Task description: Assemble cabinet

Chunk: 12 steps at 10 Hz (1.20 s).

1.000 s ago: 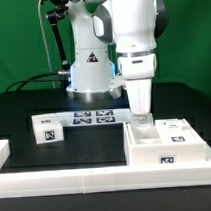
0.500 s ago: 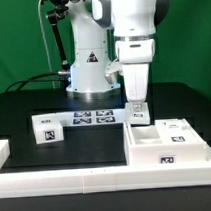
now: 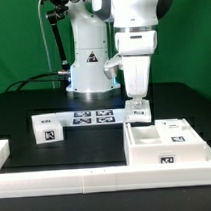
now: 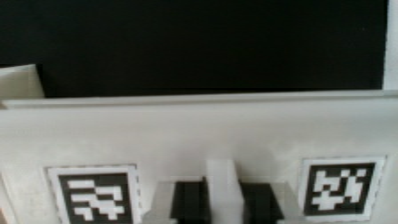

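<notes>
The cabinet (image 3: 153, 139) is a white tagged box lying at the exterior view's right, its open compartments facing up. My gripper (image 3: 139, 100) hangs just above the cabinet's far left corner. It is shut on a white tagged panel (image 3: 140, 112) and holds it off the table. In the wrist view the panel (image 4: 214, 125) fills the lower part of the frame, with two black-and-white tags. The dark fingers (image 4: 185, 203) clamp a white ridge (image 4: 222, 190) on it. A second white tagged block (image 3: 47, 130) sits on the table at the exterior view's left.
The marker board (image 3: 93, 118) lies flat between the block and my gripper. A low white wall (image 3: 87, 181) runs along the front edge, with a white end piece (image 3: 1, 150) at the left. The robot base (image 3: 90, 69) stands behind.
My gripper has risen from down at the cabinet's far left corner. The tagged panel has come up with it and now hangs clear of the table.
</notes>
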Motion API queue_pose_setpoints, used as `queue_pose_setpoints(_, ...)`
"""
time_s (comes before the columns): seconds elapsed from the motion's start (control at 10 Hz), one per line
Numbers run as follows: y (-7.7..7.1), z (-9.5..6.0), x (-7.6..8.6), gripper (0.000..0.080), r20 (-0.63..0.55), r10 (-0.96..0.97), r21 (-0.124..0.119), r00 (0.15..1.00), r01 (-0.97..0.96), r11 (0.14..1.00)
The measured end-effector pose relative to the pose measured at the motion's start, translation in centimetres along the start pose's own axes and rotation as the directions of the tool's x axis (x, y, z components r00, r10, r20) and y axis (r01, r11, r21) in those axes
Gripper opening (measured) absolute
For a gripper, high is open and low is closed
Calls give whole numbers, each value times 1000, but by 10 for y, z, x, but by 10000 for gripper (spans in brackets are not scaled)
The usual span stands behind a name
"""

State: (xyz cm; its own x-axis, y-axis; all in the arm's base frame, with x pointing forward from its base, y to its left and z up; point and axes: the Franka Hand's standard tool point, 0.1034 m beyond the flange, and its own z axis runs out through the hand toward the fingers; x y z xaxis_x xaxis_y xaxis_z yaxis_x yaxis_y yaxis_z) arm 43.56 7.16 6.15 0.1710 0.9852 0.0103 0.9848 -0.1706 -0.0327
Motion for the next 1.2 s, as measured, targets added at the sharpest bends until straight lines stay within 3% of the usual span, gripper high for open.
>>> queue_pose_setpoints(0.3,0,0,0,69,0,0,1,1000,0,1000)
queue_pose_setpoints(0.8,16,0,-1,70,-9,-10,-9,1000,10,1000)
queue_pose_setpoints(1.2,16,1,-2,70,-9,-7,-6,1000,7,1000)
